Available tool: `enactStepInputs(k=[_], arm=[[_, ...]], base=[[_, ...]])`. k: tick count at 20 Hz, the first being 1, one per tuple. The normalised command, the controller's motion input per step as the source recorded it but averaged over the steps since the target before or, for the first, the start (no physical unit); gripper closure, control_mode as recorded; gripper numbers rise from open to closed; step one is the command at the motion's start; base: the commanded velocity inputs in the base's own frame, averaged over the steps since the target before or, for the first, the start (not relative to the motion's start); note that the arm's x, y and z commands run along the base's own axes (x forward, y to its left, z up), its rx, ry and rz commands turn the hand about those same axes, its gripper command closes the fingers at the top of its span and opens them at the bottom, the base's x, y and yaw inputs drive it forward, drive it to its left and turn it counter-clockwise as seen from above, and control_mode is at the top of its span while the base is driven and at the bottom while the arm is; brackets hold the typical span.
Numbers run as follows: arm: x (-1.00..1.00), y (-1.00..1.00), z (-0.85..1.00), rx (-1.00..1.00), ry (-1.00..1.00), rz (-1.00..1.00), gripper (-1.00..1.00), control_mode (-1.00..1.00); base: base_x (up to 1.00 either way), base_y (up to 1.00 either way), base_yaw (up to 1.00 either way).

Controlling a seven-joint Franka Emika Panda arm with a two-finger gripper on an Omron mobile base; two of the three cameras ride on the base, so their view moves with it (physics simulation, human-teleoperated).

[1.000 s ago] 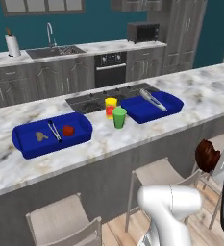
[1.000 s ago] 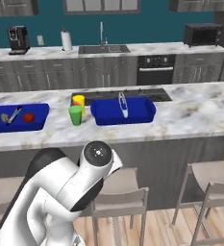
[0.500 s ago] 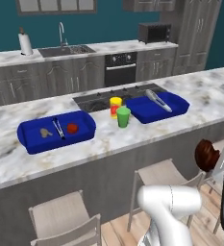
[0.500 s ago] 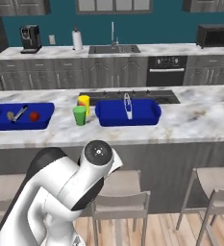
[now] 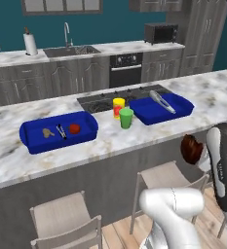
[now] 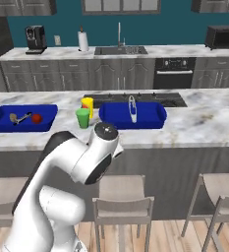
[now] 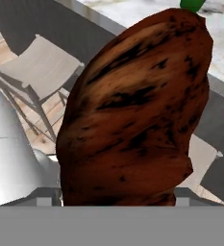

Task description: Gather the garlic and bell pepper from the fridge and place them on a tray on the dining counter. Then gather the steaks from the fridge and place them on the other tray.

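Note:
A dark brown steak point(image 7: 137, 110) looms close before the hand camera, hiding the finger tips. The same steak point(image 5: 189, 147) hangs at the right, below the edge of the marble dining counter point(image 5: 85, 158), with my gripper point(image 5: 198, 154) shut on it. On the counter's left stands a blue tray point(image 5: 32, 141) holding the tan garlic point(image 5: 48, 132) and the red bell pepper point(image 5: 74, 128). A second blue tray point(image 5: 183, 111) farther right carries only metal tongs point(image 5: 161, 101). From the right base view I see the garlic point(image 6: 13, 117), bell pepper point(image 6: 36, 118) and both trays point(image 6: 153, 120). The fridge is out of view.
A yellow cup point(image 5: 118, 106) and a green cup point(image 5: 126, 118) stand between the trays. Small tongs point(image 5: 61, 131) lie in the left tray. Bar stools point(image 5: 168, 177) line the counter's near side. A cooktop point(image 5: 100, 99) lies behind the cups; the kitchen worktop with sink point(image 5: 71, 50) runs along the back.
The whole picture has shifted, so the base has driven along the dining counter. The steak stays in my gripper, and nothing on the counter has moved but the small tongs in the left tray.

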Motion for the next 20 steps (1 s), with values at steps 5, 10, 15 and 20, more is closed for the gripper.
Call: enactStepInputs(k=[5,10,15,20], arm=[[1.0,0.01,0.09,0.0,0.07,0.07,1.0,-1.0],[0.89,-0.07,0.05,0.0,0.0,0.01,1.0,-1.0],[0.64,-0.05,0.25,0.01,0.0,0.0,1.0,-1.0],[0.54,-0.04,0.21,0.0,0.0,0.0,1.0,-1.0]], base=[[0.0,0.0,0.0],[0.0,0.0,0.0],[0.0,0.0,0.0],[0.0,0.0,0.0]])
